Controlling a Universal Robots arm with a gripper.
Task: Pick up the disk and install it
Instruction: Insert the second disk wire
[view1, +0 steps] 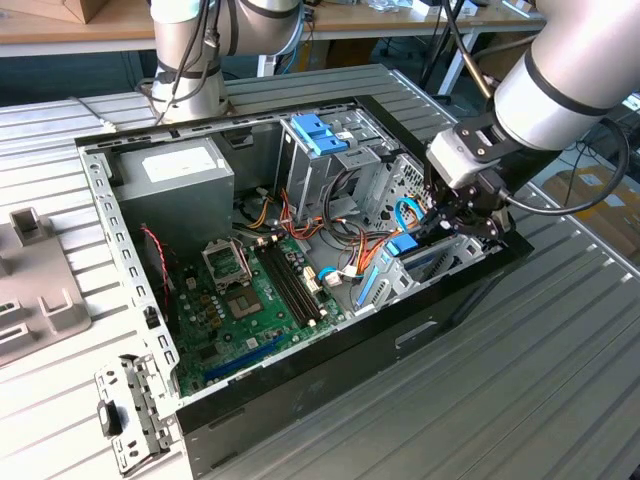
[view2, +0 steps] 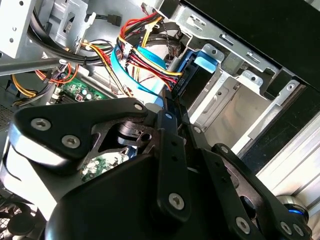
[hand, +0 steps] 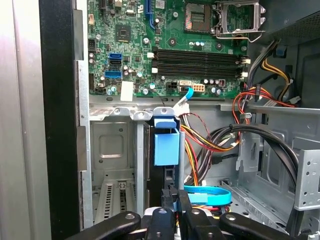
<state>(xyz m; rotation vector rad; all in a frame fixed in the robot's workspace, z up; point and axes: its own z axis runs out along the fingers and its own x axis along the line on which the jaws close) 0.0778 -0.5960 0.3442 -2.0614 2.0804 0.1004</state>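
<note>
Exterior view, left to right: a grey bracket (view1: 35, 290) lies at the left edge on the ribbed table (view1: 560, 400); the open case (view1: 300, 390) fills the centre, with the power supply (view1: 185, 175) at upper left of it, the motherboard (view1: 250, 300) below, and a blue latch (view1: 318, 133) on the upper drive cage. At right, the gripper (view1: 452, 222) reaches into the lower bay. The disk (view1: 404, 245) stands on edge in that bay slot, blue tab outward. In the first wrist view the fingers (hand: 175, 200) are nearly closed, pinching the disk's (hand: 166, 145) near edge.
</note>
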